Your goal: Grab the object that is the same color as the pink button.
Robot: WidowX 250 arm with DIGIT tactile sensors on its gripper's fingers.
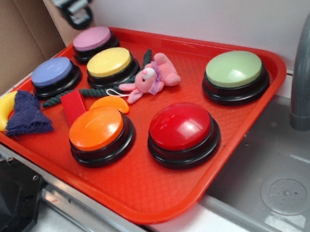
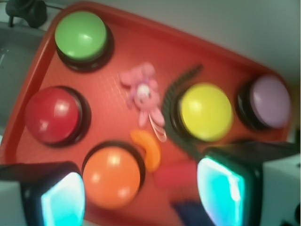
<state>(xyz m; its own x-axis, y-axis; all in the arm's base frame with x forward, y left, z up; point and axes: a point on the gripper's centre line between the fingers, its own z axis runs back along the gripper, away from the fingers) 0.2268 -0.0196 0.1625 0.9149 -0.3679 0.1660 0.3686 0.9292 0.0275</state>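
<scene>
Pink plush bunny lying near the middle of the red tray, toward its far edge, untouched; white snout and lilac bow visible. Just beside it toward the far-left corner, yellow button, with a dark green twisted rope curving around that button's base. Just in front of the bunny, orange slice-shaped toy, touching the orange button; red block next to the slice. Pink button at the far-left corner, behind the yellow one, well apart from the bunny. Blue-lavender button along the left edge; banana and dark blue cloth at the near-left corner. Red button toward the near edge, green button near the far-right corner. Gripper spread wide in the wrist view, holding nothing, hanging high over the tray with fingertips clear of every object.
</scene>
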